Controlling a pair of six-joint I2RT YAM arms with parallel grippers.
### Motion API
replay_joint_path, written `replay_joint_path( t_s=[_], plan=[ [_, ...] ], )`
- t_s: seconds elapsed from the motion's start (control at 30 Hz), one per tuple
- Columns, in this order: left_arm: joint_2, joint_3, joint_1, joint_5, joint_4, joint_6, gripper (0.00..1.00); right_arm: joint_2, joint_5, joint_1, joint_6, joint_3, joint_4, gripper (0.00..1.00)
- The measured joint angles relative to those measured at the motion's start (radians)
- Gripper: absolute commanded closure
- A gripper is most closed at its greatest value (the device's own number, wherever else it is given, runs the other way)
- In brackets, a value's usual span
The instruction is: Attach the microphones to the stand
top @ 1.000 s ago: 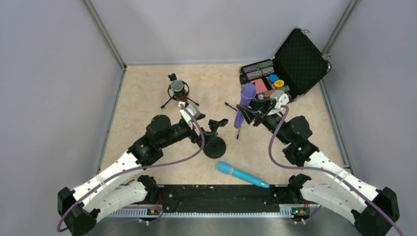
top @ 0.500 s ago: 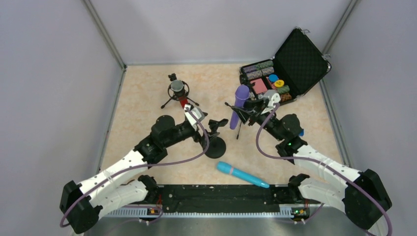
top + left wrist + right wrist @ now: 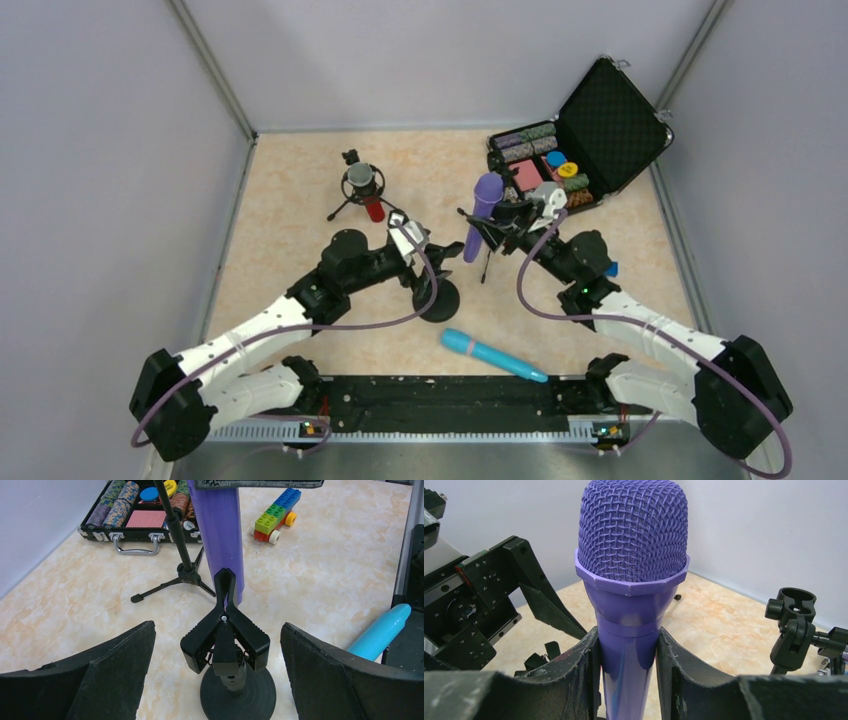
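Our right gripper (image 3: 626, 657) is closed on the purple microphone (image 3: 631, 545), its fingers pressed against either side of the handle just below the mesh head. The microphone stands nearly upright, head up. In the left wrist view its lower end hangs right behind the upper tip of the black spring clip (image 3: 225, 637). We cannot tell whether the two touch.

Our left gripper (image 3: 216, 627) is spread wide and holds nothing. The clip stand rises between its fingers, apart from both. The clip sits on a short post over a round black base (image 3: 237, 695), which rests on the bench (image 3: 290, 200).

Just behind the purple microphone we see a thin black tripod stand (image 3: 185, 575), its legs splayed on the bench.

The light blue microphone (image 3: 492, 355) lies flat on the bench near the front edge, to the right of the round base and well apart from both grippers.

The red microphone (image 3: 374, 209) sits in the ring of a small tripod stand (image 3: 360, 185) towards the back left, its silver head uppermost.

An open black case (image 3: 600, 120) of poker chips and cards lies at the back right, and a multicoloured block train (image 3: 275, 517) stands on the bench beside it.
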State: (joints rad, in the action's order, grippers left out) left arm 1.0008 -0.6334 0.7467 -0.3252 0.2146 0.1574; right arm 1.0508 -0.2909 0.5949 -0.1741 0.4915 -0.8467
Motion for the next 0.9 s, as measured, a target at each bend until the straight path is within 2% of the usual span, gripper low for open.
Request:
replay_joint_path(
  t_s=[0.03, 0.07, 0.1, 0.13, 0.17, 0.2, 0.9],
  plan=[
    [0.001, 0.000, 0.000, -0.001, 0.004, 0.004, 0.03, 0.003, -0.002, 0.000, -0.002, 0.000, 0.000, 1.00],
    [0.003, 0.000, 0.000, -0.001, 0.010, 0.009, 0.11, 0.006, -0.005, 0.000, -0.004, 0.000, -0.001, 1.00],
    [0.006, 0.000, 0.000, -0.001, 0.015, 0.014, 0.29, 0.010, -0.008, 0.000, -0.006, 0.000, -0.002, 1.00],
    [0.008, 0.000, 0.000, -0.001, 0.019, 0.023, 0.63, 0.014, -0.012, 0.000, -0.010, 0.000, -0.004, 1.00],
    [0.012, -0.001, 0.000, -0.003, 0.020, 0.025, 0.93, 0.018, -0.016, 0.000, -0.011, 0.000, -0.007, 1.00],
    [0.017, -0.003, 0.000, -0.008, 0.018, 0.026, 1.00, 0.024, -0.022, -0.001, -0.014, 0.000, -0.011, 1.00],
    [0.060, -0.045, -0.008, -0.013, 0.014, 0.019, 1.00, 0.100, -0.083, 0.013, -0.090, 0.000, -0.196, 1.00]
  ],
)
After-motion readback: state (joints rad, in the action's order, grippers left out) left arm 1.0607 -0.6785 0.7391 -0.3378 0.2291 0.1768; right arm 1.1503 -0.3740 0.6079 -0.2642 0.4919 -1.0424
